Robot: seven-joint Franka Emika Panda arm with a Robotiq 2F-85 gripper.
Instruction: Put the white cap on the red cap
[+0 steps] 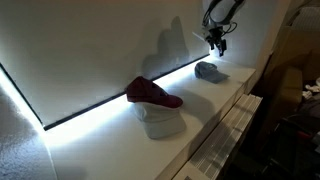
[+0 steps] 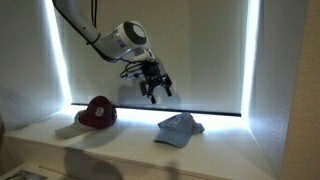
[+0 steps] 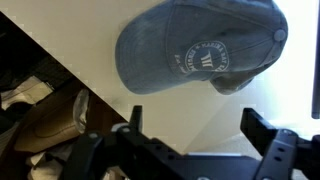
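Note:
The blue cap is a bluish-grey cloth cap lying on the white ledge at the far end. It also shows in an exterior view and fills the top of the wrist view, with a round white logo on its crown. The red cap is maroon and lies nearer along the ledge, apart from the blue cap; it also shows in an exterior view. My gripper hangs open and empty in the air above the blue cap, seen in both exterior views. Its two fingers frame bare ledge in the wrist view.
A bulkier whitish cap lies under the red cap near the ledge's front edge. A bright light strip runs along the wall behind the caps. Below the ledge's edge there is clutter.

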